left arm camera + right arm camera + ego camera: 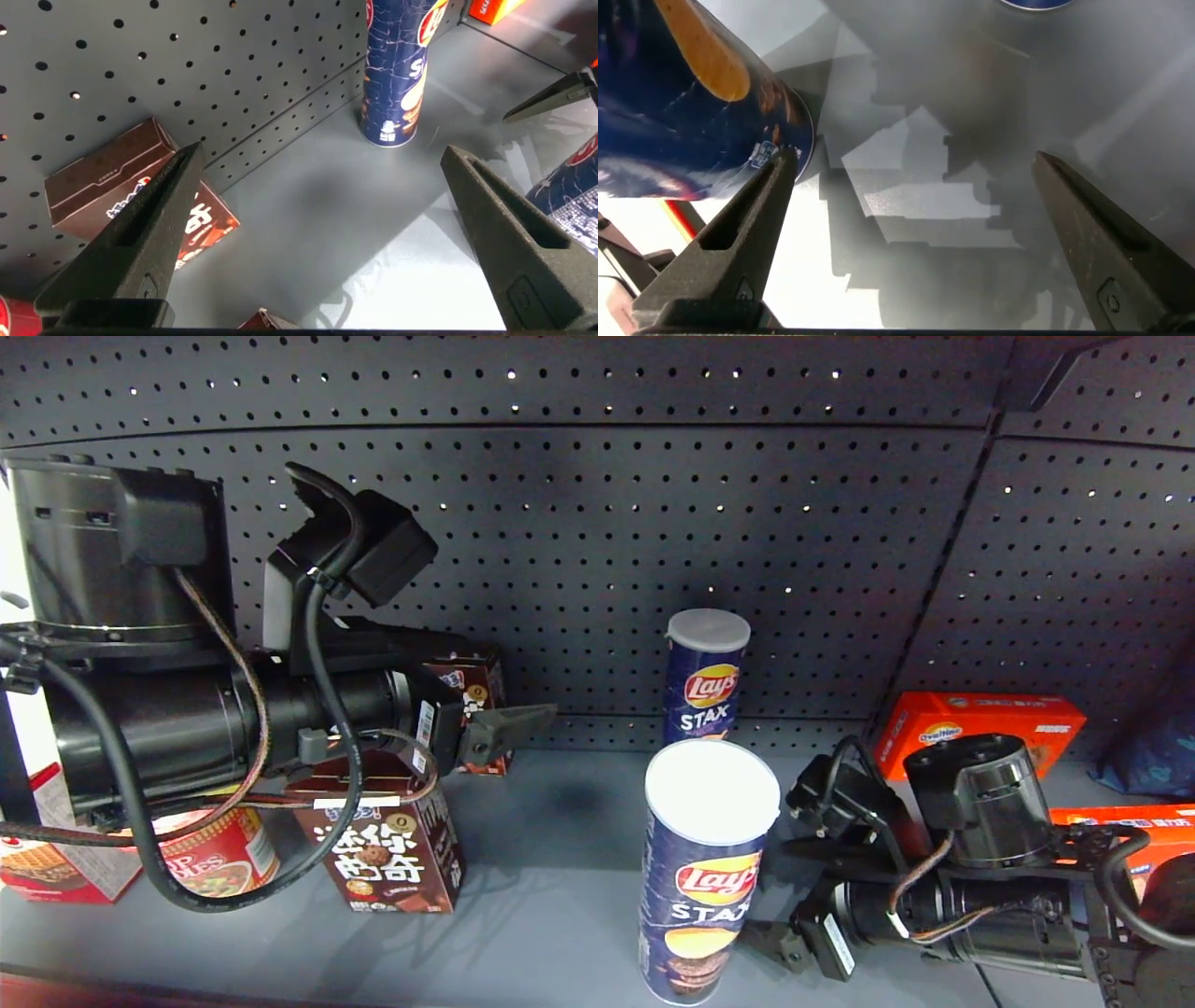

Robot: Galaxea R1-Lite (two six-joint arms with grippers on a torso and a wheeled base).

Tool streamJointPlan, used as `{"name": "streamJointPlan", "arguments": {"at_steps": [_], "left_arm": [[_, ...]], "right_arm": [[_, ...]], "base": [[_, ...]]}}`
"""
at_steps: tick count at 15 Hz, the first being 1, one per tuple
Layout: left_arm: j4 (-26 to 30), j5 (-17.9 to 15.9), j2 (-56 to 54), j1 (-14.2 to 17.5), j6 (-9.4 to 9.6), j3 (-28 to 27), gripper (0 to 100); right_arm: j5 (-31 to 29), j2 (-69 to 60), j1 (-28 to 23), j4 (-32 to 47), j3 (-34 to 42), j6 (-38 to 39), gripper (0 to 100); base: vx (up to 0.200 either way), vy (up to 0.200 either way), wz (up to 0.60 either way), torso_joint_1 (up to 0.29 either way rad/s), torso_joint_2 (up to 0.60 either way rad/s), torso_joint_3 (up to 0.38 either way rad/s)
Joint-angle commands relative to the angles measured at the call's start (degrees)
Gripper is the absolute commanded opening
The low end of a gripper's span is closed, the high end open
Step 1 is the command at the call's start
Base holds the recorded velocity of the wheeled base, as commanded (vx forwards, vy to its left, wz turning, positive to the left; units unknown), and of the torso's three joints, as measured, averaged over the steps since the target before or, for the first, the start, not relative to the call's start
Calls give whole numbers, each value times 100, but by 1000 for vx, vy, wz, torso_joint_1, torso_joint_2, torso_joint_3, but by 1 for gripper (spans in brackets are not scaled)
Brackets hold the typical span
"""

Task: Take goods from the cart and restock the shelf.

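The shelf deck [560, 859] is bounded at the rear by a perforated back panel [597, 523]; its front edge runs along the lower left of the head view. The largest bare stretch of deck lies between the front brown box [397, 859] and the front chip can [705, 877], and it reaches back to the panel. A rear chip can [705, 681] stands upright against the panel, directly behind the front can, which is also upright. A second brown box [112, 182] sits near the panel. A noodle cup [210, 859] stands at the left end and an orange box [980, 723] at the right.

The left arm lies roughly level above the front brown box and points toward the bare stretch. The left claw [320, 154] is spread wide and grips nothing.

The right arm lies low over the deck, right of the front can. The right claw [913, 157] is spread wide and empty. One finger [738, 243] is close to the base of the front can; I cannot tell whether they touch.
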Motion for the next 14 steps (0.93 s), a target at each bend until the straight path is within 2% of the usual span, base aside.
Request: {"name": "streamJointPlan", "arguments": {"at_steps": [1, 9, 12, 14], "left_arm": [[-4, 1, 11, 3, -1, 0, 100], [-4, 1, 11, 12, -10, 17, 100], [-4, 1, -6, 12, -10, 79, 100], [-48, 1, -6, 12, -18, 79, 100]], "right_arm": [[1, 84, 10, -3, -47, -2, 100], [1, 181, 89, -3, -162, 7, 100], [-7, 75, -104, -83, -179, 16, 100], [-69, 40, -438, -100, -417, 16, 100]], "base": [[0, 0, 0, 0, 0, 0], [0, 0, 0, 0, 0, 0], [0, 0, 0, 0, 0, 0], [0, 0, 0, 0, 0, 0]]}}
